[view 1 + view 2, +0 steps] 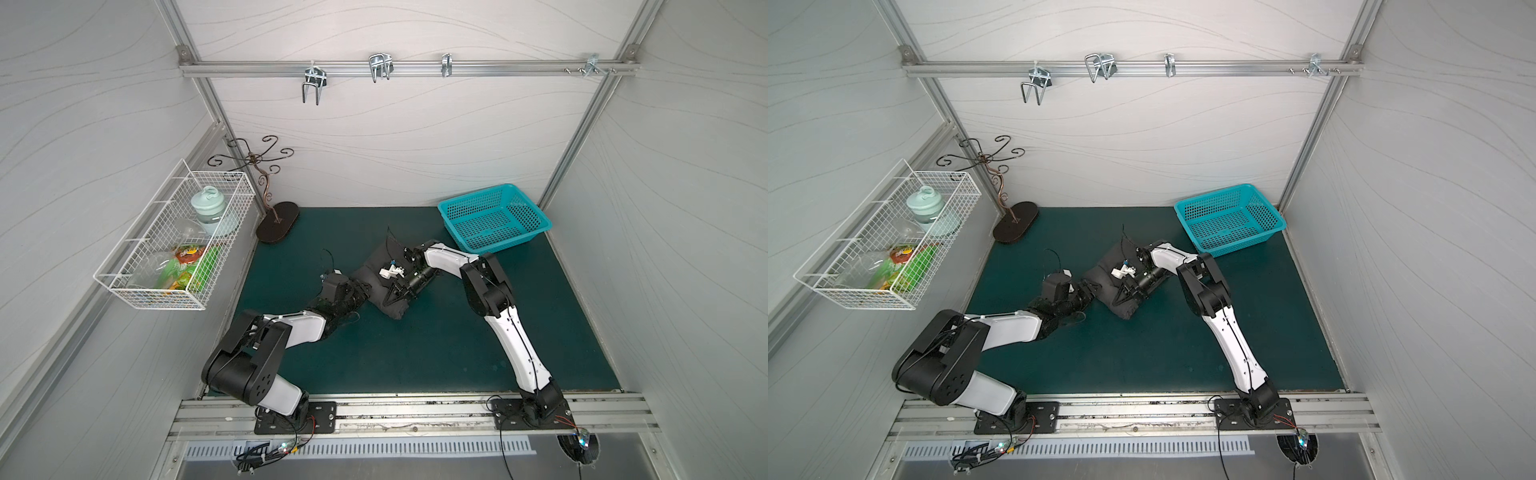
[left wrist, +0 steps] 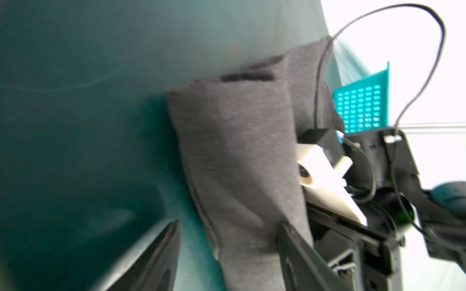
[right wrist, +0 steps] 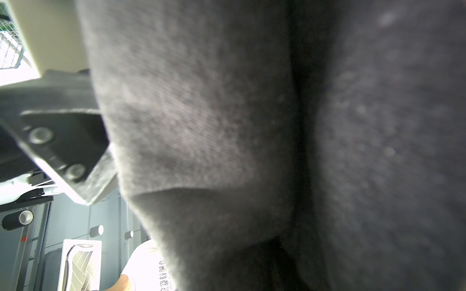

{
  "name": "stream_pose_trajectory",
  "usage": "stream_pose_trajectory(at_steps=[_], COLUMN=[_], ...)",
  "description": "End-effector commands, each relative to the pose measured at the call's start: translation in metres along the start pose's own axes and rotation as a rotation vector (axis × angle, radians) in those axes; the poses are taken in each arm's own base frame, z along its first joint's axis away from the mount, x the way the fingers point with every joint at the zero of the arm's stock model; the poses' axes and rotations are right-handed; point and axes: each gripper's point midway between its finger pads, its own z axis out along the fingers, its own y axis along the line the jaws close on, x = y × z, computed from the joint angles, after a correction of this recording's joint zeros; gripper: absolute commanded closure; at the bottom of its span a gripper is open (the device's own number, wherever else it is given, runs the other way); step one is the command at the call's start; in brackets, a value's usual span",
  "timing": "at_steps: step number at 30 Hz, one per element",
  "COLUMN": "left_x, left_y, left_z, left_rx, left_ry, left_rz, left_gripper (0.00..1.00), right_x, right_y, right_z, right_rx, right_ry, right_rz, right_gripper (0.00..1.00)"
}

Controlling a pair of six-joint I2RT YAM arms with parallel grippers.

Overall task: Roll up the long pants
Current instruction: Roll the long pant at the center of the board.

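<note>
Pants: one bundle (seemingly rolled); one basket, apart.

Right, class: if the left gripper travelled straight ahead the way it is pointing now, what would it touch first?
Most likely the long pants. The left gripper is open, and the edge of the grey bundle lies directly ahead, already reaching between its fingers, though depth is hard to judge.
</note>
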Motion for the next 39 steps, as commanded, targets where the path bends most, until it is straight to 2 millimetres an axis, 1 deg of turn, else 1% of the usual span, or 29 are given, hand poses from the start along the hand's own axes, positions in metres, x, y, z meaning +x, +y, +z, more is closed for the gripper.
stream_pose_trajectory(at_steps=[1,4,7,15,18,21,27,29,33,36,39], left_x=[-0.011,-0.010,-0.008,-0.001,0.003,0.009,0.018,0.024,0.031,0.033,0.034], left_y=[-0.056,-0.059,-0.059,-0.051,-0.045,-0.035,-0.024,-0.016,-0.006,0.001,0.003], left_z=[-0.006,-0.003,0.003,0.036,0.044,0.044,0.033,0.029,0.023,0.026,0.034], left_rx=[0.183,0.184,0.181,0.180,0.162,0.122,0.061,0.021,-0.004,-0.023,-0.026], left_ry=[-0.006,0.009,0.028,0.091,0.115,0.136,0.177,0.206,0.222,0.229,0.233], left_rz=[0.077,0.097,0.107,0.084,0.061,0.045,0.077,0.082,0.075,0.071,0.059], left_gripper=[0.32,0.32,0.32,0.31,0.27,0.25,0.25,0.25,0.24,0.24,0.24], right_x=[0.067,0.066,0.065,0.066,0.067,0.067,0.066,0.066,0.064,0.064,0.064], right_y=[-0.112,-0.112,-0.112,-0.110,-0.110,-0.109,-0.110,-0.110,-0.110,-0.111,-0.110], right_z=[0.017,0.017,0.017,0.015,0.014,0.013,0.012,0.012,0.010,0.009,0.010], right_rx=[0.304,0.304,0.307,0.318,0.322,0.324,0.328,0.331,0.336,0.336,0.335], right_ry=[0.210,0.211,0.214,0.218,0.218,0.216,0.215,0.214,0.210,0.208,0.210], right_rz=[0.332,0.334,0.336,0.331,0.330,0.327,0.329,0.328,0.325,0.326,0.326], right_gripper=[1.00,1.00,1.00,1.00,1.00,1.00,1.00,1.00,1.00,1.00,1.00])
